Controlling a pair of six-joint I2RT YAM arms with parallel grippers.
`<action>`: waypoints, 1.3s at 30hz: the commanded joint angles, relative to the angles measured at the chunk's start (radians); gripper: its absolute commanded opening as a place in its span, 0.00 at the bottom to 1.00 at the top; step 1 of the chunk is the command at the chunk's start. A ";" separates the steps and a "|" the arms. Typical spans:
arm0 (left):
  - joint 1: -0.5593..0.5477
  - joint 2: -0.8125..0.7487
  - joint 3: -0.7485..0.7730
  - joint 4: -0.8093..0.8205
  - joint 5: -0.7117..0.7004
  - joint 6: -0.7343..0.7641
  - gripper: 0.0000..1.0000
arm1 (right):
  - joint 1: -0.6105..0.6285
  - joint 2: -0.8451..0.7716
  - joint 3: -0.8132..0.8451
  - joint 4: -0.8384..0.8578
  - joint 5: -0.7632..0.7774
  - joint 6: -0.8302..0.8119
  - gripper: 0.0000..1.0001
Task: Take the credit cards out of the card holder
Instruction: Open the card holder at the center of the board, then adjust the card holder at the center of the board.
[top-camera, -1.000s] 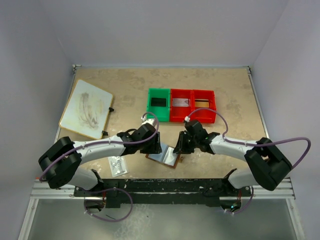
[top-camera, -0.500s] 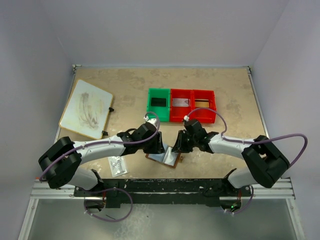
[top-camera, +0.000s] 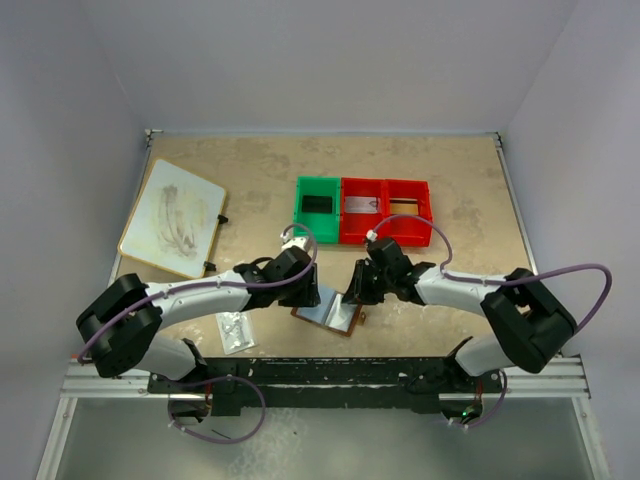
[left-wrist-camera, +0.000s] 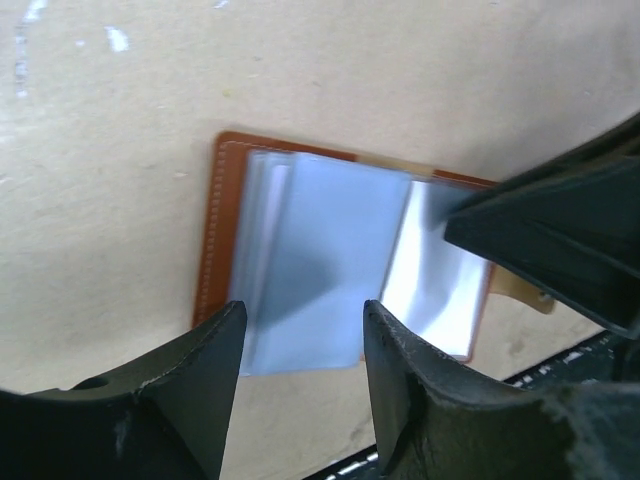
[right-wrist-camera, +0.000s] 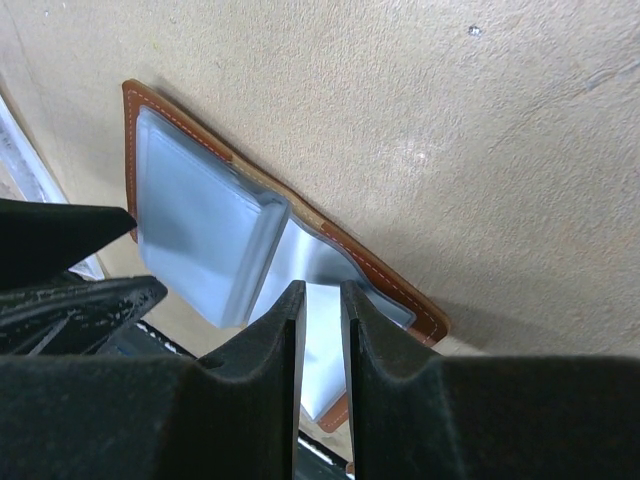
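Low in the middle of the overhead view, the wallet (top-camera: 326, 316) lies open on the desk (top-camera: 260, 170), brown leather down and bluish-grey sleeves up, and both arms lean in over it. The left pincer (top-camera: 308, 292) hangs over its left half and the right pincer (top-camera: 358, 292) over its upper right corner; the two are close but apart.

From the left wrist we see the wallet (left-wrist-camera: 212, 240) across the middle of the frame, stitched brown edge at the left. The left pincer (left-wrist-camera: 302, 312) is spread wide, one finger on each side of the stack of sleeves (left-wrist-camera: 320, 250). Whether the tips touch it, we cannot tell. Right of the stack gleams a silvery sheet (left-wrist-camera: 430, 275), and the other arm's dark bulk cuts in over it.

From the right wrist the wallet (right-wrist-camera: 410, 305) slants from upper left to lower right. The right pincer (right-wrist-camera: 320, 290) is drawn narrow, with just a slit between the fingers, and the silvery sheet (right-wrist-camera: 320, 350) shows in that slit. Card or sleeve, gripped or merely beneath, we cannot tell.

Above the wallet in the overhead view, a green bin (top-camera: 300, 215) and red bins (top-camera: 385, 237) stand side by side. A pale board (top-camera: 172, 218) lies at the left, and a small clear packet (top-camera: 235, 332) sits at the lower left.
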 joint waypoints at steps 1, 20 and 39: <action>-0.004 0.004 0.032 -0.041 -0.077 0.019 0.49 | 0.003 0.039 0.015 -0.041 0.051 -0.019 0.24; -0.004 -0.073 0.015 -0.015 -0.084 0.024 0.54 | 0.009 0.068 0.043 -0.023 0.044 -0.019 0.25; -0.004 -0.126 -0.054 -0.039 -0.122 -0.035 0.53 | 0.092 0.280 0.257 -0.030 0.039 -0.083 0.30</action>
